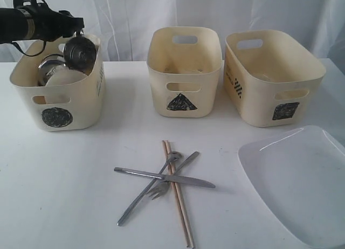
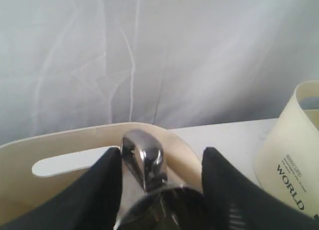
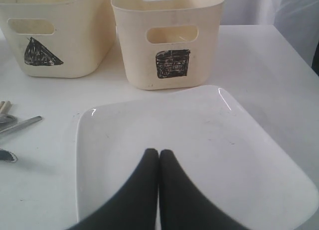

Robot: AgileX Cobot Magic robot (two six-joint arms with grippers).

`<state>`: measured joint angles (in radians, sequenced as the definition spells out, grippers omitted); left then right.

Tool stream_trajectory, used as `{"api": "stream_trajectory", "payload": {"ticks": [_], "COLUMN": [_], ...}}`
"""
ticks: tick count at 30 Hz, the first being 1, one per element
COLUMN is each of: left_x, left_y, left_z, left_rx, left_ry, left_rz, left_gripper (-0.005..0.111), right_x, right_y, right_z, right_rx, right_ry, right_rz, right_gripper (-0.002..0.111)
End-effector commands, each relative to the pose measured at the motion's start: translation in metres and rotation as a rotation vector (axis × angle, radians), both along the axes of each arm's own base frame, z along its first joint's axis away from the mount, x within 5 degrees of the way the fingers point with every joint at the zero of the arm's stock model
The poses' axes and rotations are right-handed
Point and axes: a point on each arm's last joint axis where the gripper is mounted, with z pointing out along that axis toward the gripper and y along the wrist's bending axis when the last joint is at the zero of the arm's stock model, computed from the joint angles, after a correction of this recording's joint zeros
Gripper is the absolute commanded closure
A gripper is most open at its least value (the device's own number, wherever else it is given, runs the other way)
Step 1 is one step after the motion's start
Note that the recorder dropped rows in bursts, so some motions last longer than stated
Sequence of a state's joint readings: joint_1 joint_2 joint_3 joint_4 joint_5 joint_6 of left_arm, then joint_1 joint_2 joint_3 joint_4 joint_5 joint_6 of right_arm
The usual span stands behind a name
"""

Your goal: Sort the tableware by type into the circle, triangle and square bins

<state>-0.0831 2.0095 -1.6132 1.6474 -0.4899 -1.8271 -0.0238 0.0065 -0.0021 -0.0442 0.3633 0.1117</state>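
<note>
While upright, three bins; two chopsticks.

The triangle bin, a cream tub with cut-out handles, stands upright on the counter. The matching circle bin stands to its left, and the square bin is just beside it on the right. A steel mug hangs tilted over the circle bin's rim, above a white bowl and another steel vessel inside. In front of the triangle bin, the knife, fork and spoon cross one another and the two wooden chopsticks, which lie side by side. The large white plate lies flat to the triangle bin's front right.
</note>
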Motion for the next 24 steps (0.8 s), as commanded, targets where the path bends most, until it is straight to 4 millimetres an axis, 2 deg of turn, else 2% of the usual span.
{"api": "stream_trajectory", "payload": {"ticks": [1,2,3,4,5,6,7,8,9,10,11,13,14,15,17,18,20,24], "left_x": [-0.012,-0.021,-0.026,-0.037,-0.043,-0.054,-0.059,-0.072,-0.078,-0.097,-0.115,-0.151,-0.169,-0.192,-0.231,-0.242,-0.264,-0.303], "left_y": [0.002,0.008,0.012,0.026,0.032,0.051,0.06,0.08,0.088,0.106,0.116,0.128,0.133,0.137,0.135,0.132,0.123,0.107], "left_z": [0.033,0.056,0.067,0.092,0.104,0.123,0.128,0.134,0.134,0.126,0.121,0.094,0.085,0.07,0.052,0.046,0.047,0.066], "left_rx": [0.07,0.066,0.052,0.007,-0.01,-0.058,-0.082,-0.092,-0.075,0.072,0.295,0.796,0.934,0.956,0.818,0.779,0.693,0.57], "left_ry": [-0.076,-0.124,-0.143,-0.181,-0.202,-0.23,-0.233,-0.245,-0.252,-0.253,-0.253,-0.147,-0.084,0.023,0.161,0.191,0.19,0.111], "left_rz": [-0.023,-0.005,0.004,0.047,0.069,0.148,0.196,0.312,0.366,0.503,0.587,0.604,0.631,0.668,0.708,0.687,0.632,0.541], "left_gripper": [0.061,0.074,0.081,0.1,0.107,0.107,0.107,0.107,0.107,0.107,0.107,0.107,0.107,0.107,0.107,0.107,0.107,0.107], "right_x": [0.0,0.0,0.0,0.0,0.0,0.0,0.0,0.0,0.0,0.0,0.0,0.0,0.0,0.0,0.0,0.0,0.0,0.0], "right_y": [0.0,0.0,0.0,0.0,0.0,0.0,0.0,0.0,0.0,0.0,0.0,0.0,0.0,0.0,0.0,0.0,0.0,0.0], "right_z": [0.001,0.001,0.001,0.001,0.001,0.001,0.001,0.001,0.001,0.001,0.001,0.001,0.001,0.001,0.001,0.001,0.001,0.001], "right_rx": [-0.008,-0.008,-0.008,-0.008,-0.008,-0.008,-0.008,-0.008,-0.008,-0.008,-0.008,-0.008,-0.008,-0.008,-0.008,-0.008,-0.008,-0.008], "right_ry": [-0.015,-0.015,-0.015,-0.015,-0.015,-0.015,-0.015,-0.015,-0.015,-0.015,-0.015,-0.015,-0.015,-0.015,-0.015,-0.015,-0.015,-0.015], "right_rz": [-0.005,-0.005,-0.005,-0.005,-0.005,-0.005,-0.005,-0.005,-0.005,-0.005,-0.005,-0.005,-0.005,-0.005,-0.005,-0.005,-0.005,-0.005], "right_gripper": [0.108,0.108,0.108,0.108,0.108,0.108,0.108,0.108,0.108,0.108,0.108,0.108,0.108,0.108,0.108,0.108,0.108,0.108]}}
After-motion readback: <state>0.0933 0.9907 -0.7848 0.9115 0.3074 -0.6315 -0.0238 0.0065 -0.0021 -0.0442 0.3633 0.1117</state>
